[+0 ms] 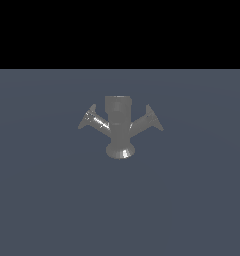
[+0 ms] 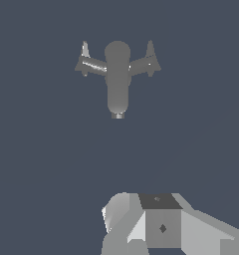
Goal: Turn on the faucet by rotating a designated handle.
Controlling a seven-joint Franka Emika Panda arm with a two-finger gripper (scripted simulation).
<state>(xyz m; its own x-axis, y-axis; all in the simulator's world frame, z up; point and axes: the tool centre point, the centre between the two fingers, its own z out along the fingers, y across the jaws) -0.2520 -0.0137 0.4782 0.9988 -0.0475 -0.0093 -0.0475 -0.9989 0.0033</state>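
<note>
A plain blue-grey desk (image 1: 42,200) holds a grey two-handled faucet (image 1: 119,127), untouched; the tool (image 2: 156,224), its opening impossible to tell, sits well apart, so turning remains undone.

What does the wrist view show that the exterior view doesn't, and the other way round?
Only the wrist view shows part of the robot: grey and dark blocks of the arm's end at the frame's edge, well apart from the faucet; whether the tool is open or shut cannot be told. Only the exterior view shows the faucet's flared round base and a black band above the floor. Both show the grey faucet with its two handles on the blue-grey floor.
</note>
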